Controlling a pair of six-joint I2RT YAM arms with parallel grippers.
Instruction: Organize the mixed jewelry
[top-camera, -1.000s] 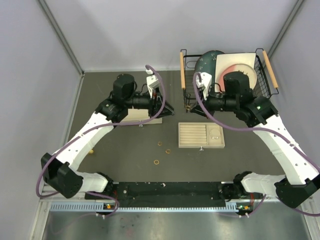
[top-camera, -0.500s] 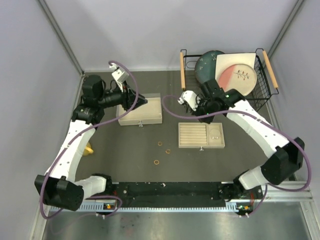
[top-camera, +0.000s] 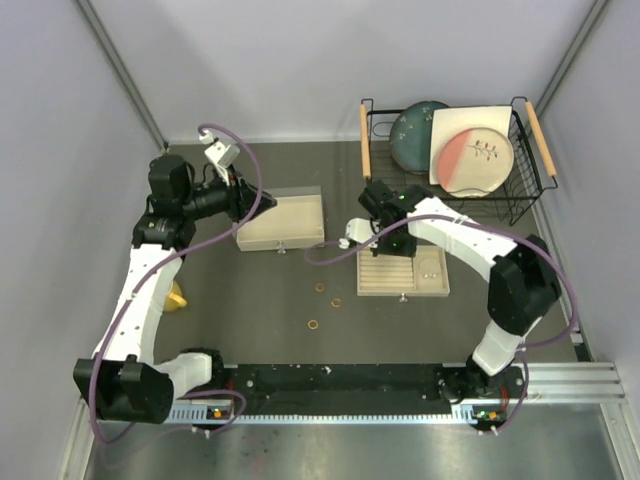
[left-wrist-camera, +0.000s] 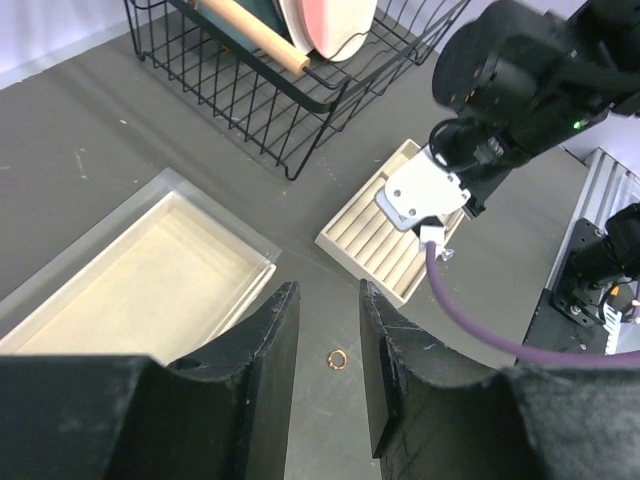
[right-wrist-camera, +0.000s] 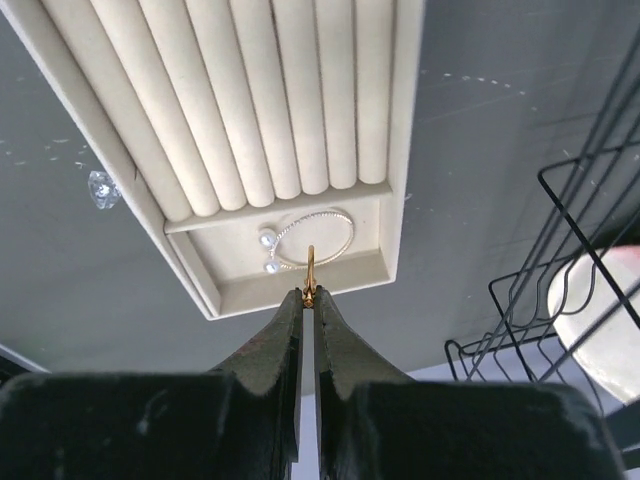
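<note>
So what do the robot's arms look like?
The left arm and right arm are smooth white tubes joined by chunky black round joints. A purple cable loops along each. The left end effector and right end effector each have two dark pointy fingers. A tiny green light glows on the right arm.

The right gripper (right-wrist-camera: 309, 296) points straight down over the slotted part of the tray (top-camera: 410, 290), jaws closed on a small gold ring (right-wrist-camera: 310, 262), its arm (top-camera: 460, 235) doubled back at the elbow. The left gripper (left-wrist-camera: 328, 300) hangs well left of the tray, aimed toward it, jaws partly apart, holding nothing.
</note>
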